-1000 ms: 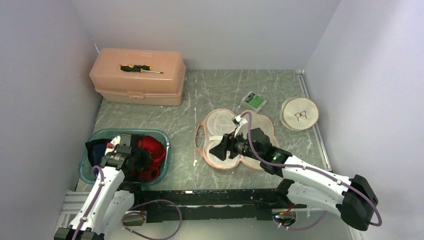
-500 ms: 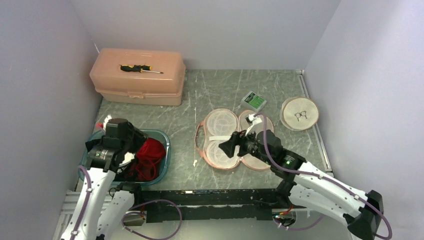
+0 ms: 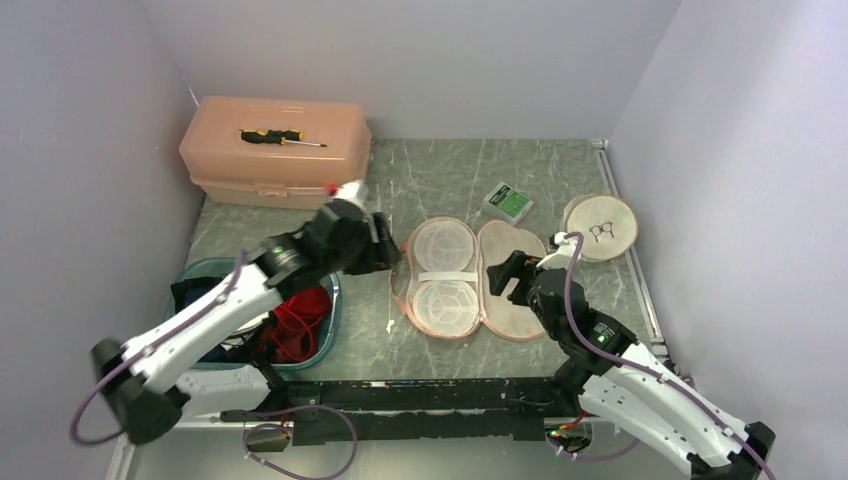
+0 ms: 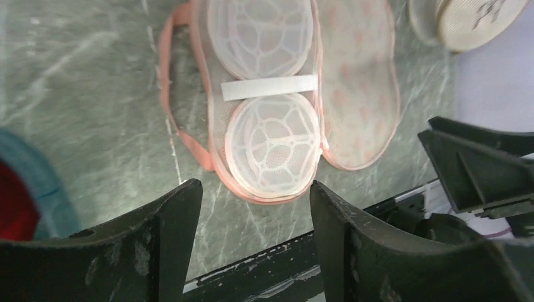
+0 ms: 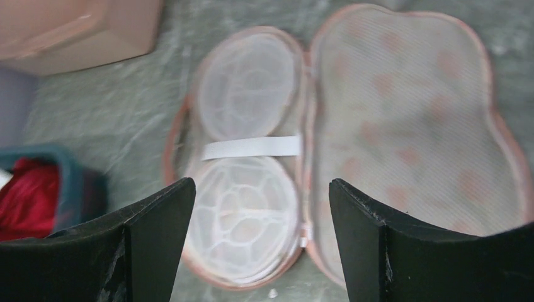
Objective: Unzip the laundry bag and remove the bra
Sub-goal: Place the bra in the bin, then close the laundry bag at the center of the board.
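The left pincer [image 3: 388,255] stands open with nothing between its two dark fingers [image 4: 170,239], hanging above the table [image 3: 440,175] just beside the left edge of the laundry bag [image 3: 445,300]; from its wrist camera the bag [image 4: 271,126] shows in the gap between the fingers. The right pincer [image 3: 500,275] is open too and holds nothing, poised over the right half of the bag, its fingers [image 5: 365,239] framing the bag [image 5: 252,163] from above. The bag lies unzipped and spread flat like an open book: the left half carries two round white mesh cups with a white band across between them, and the right half is a peach-spotted flap edged in pink. The bra [image 3: 300,310] is out of the bag, bunched up red in a teal tub [image 3: 325,270] to the left of it, under the left arm. At the far left a peach toolbox [image 3: 275,160] has a screwdriver [image 3: 280,138] lying on its lid. Behind the bag sits a small green box [image 3: 508,202], and to its right a round mesh pouch [image 3: 600,228].
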Robot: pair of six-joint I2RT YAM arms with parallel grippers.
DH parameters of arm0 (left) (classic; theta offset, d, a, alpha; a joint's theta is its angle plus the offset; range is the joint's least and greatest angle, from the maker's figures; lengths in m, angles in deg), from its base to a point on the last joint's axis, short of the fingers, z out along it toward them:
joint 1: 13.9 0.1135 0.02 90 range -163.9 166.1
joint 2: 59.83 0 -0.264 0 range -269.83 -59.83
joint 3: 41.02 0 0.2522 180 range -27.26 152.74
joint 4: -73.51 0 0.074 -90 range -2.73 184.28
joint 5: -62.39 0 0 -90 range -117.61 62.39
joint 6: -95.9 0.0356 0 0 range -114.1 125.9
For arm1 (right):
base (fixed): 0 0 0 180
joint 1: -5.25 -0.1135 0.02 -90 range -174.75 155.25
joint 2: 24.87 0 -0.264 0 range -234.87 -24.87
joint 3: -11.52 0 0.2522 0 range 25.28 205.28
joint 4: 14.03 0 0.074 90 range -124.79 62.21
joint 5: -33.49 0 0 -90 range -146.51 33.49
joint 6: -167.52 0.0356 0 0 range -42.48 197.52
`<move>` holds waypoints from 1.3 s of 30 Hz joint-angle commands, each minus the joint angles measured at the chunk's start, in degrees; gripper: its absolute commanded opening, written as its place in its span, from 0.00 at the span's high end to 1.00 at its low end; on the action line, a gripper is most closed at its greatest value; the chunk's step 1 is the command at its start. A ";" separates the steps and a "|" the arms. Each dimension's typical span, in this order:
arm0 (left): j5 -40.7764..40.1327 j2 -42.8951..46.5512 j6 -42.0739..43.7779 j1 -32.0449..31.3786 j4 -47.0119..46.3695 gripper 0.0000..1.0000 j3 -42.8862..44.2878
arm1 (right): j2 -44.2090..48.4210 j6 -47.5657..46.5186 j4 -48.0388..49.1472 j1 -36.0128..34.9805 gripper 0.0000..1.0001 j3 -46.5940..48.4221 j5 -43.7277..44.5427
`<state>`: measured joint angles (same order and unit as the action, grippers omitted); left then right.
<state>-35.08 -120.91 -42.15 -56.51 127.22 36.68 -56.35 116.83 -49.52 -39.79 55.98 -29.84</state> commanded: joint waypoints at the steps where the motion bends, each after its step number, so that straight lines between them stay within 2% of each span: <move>1: -3.46 -10.59 1.30 -5.26 -4.75 0.33 2.84 | -0.25 5.18 -2.31 7.05 0.19 -3.71 0.37; 6: 3.27 -18.87 -2.18 -5.90 -15.81 0.39 -2.33 | 2.14 9.47 -5.32 15.53 0.21 -6.73 2.43; 10: 6.60 -23.94 -4.54 -5.99 -22.37 0.41 -5.70 | 2.54 15.47 -9.40 18.48 0.22 -7.40 6.50; 12: 6.93 -25.48 -5.77 -5.99 -25.68 0.41 -7.90 | 1.69 22.29 -13.36 18.98 0.22 -7.55 10.43; 16: 7.80 -29.18 -7.91 -6.04 -30.34 0.41 -10.06 | -0.53 25.08 -13.39 21.05 0.20 -8.08 11.84; 21: 8.04 -35.27 -11.00 -3.07 -31.29 0.40 -11.45 | -5.36 26.41 -10.41 28.21 0.20 -10.79 6.30; 24: 12.05 -37.70 -13.78 1.42 -34.68 0.41 -14.93 | -6.57 24.07 -6.19 33.71 0.20 -12.04 2.60; 28: 12.46 -38.48 -15.18 4.23 -36.03 0.43 -17.84 | -12.23 20.97 -2.72 39.56 0.20 -11.61 -1.90; 30: 11.72 -37.72 -15.40 4.61 -36.49 0.43 -18.90 | -14.23 20.14 -0.87 40.54 0.21 -11.74 -3.35; 39: 9.90 -35.42 -13.84 4.73 -33.82 0.44 -18.68 | -21.16 18.95 7.00 41.08 0.35 -13.99 -11.50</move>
<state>-20.98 -156.40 -57.80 -52.14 87.40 20.20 -75.78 136.74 -47.10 1.09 43.46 -36.65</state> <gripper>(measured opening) 0.565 0.672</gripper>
